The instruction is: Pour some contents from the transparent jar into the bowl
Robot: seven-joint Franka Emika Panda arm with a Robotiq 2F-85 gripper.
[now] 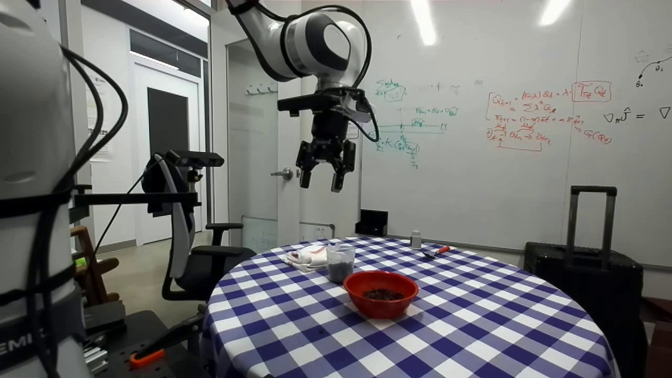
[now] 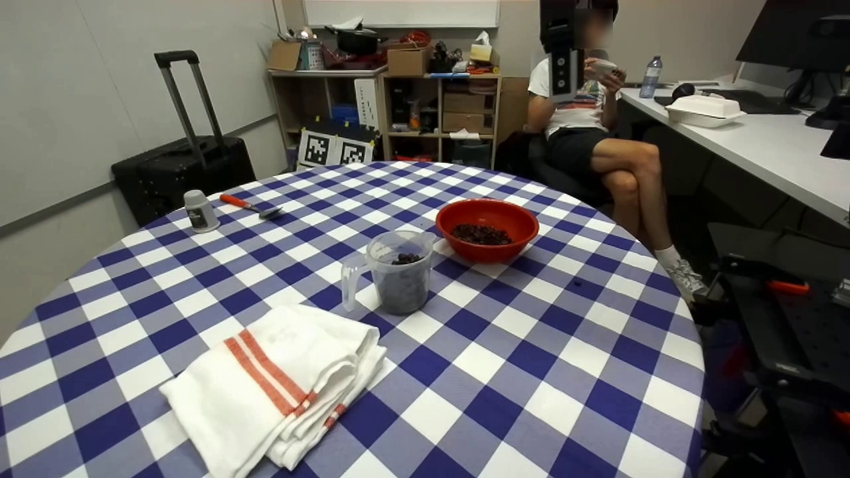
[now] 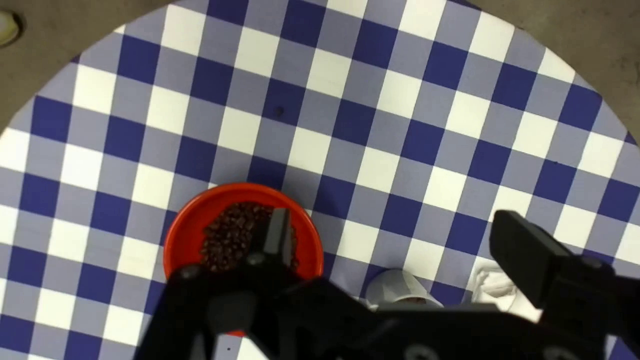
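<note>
Wrist view: black two-finger gripper point(image 3: 392, 220) empty, jaws spread. Translucent plastic jar point(image 3: 392, 285) is placed near round red bowl point(image 3: 185, 235), well inside the edge of blue-checked table point(image 3: 312, 150); jar should be gripped squarely, tipped slowly.

The spread gripper point(image 1: 321, 182) hangs above the tabletop point(image 1: 472, 325); the transparent jar point(image 1: 340, 263) stands upright just beside the red bowl point(image 1: 381, 307), nearer the left edge; a bottle point(image 1: 416, 240) stands by the far edge.

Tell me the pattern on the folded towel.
The towel is white, striped in orange-red; it shows best in an exterior view.
</note>
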